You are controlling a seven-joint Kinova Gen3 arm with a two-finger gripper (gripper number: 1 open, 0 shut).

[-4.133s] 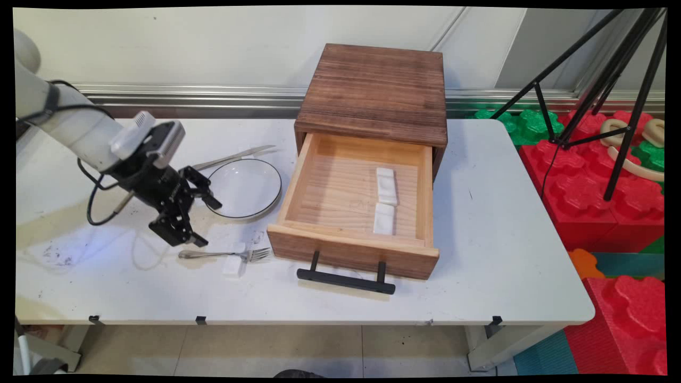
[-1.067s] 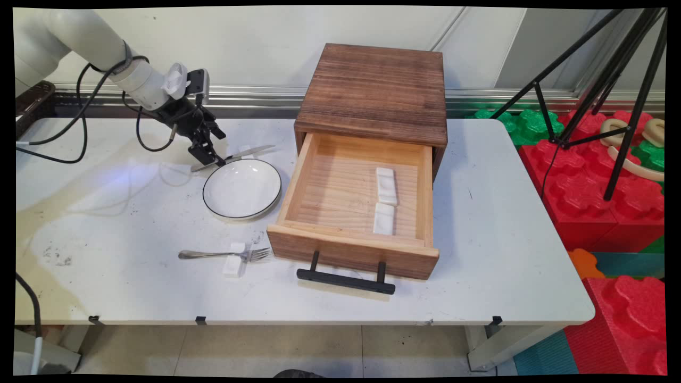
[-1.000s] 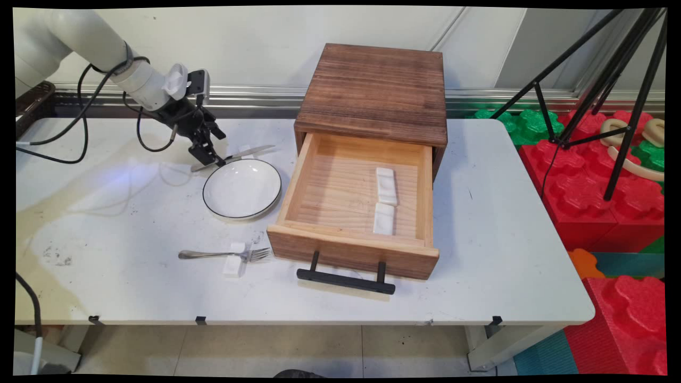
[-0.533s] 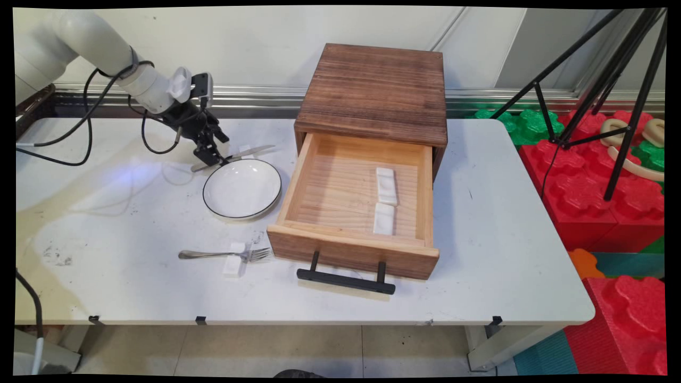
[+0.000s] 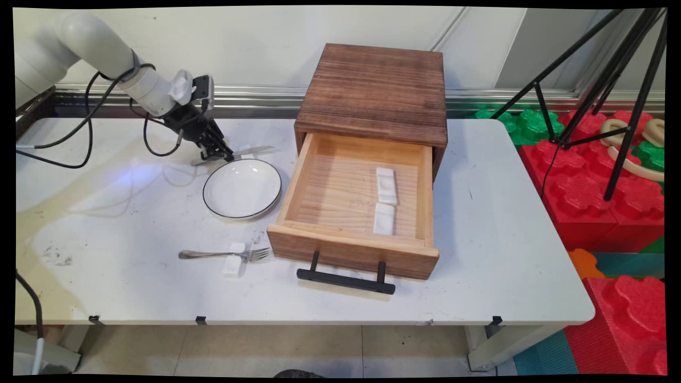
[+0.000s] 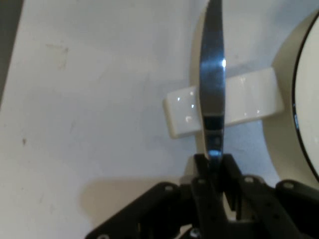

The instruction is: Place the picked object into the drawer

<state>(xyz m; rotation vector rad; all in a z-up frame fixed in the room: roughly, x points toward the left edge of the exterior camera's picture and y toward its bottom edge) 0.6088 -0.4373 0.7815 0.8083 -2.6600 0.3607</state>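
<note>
My gripper [image 5: 217,156] [image 6: 213,160] is down at the table's back left, shut on the handle of a metal knife [image 5: 250,151] [image 6: 212,74]. The blade runs away from the fingers and lies across a small white rest [image 6: 224,102] [image 5: 245,149]. A white plate with a dark rim [image 5: 242,189] [image 6: 299,99] sits just beside the knife, on its near side in the main view. The knife's handle is mostly hidden by the fingers.
A wooden box [image 5: 372,90] stands mid-table with its drawer [image 5: 354,250] pulled open; two white rests [image 5: 385,199] lie inside. A fork [image 5: 223,255] lies over another white rest [image 5: 234,263] near the front. A black tripod [image 5: 612,80] and red foam blocks [image 5: 596,197] stand at right.
The arm swung from above the fork to the back of the table and came down at the knife. In the last half second the fingers closed on the knife's handle.
</note>
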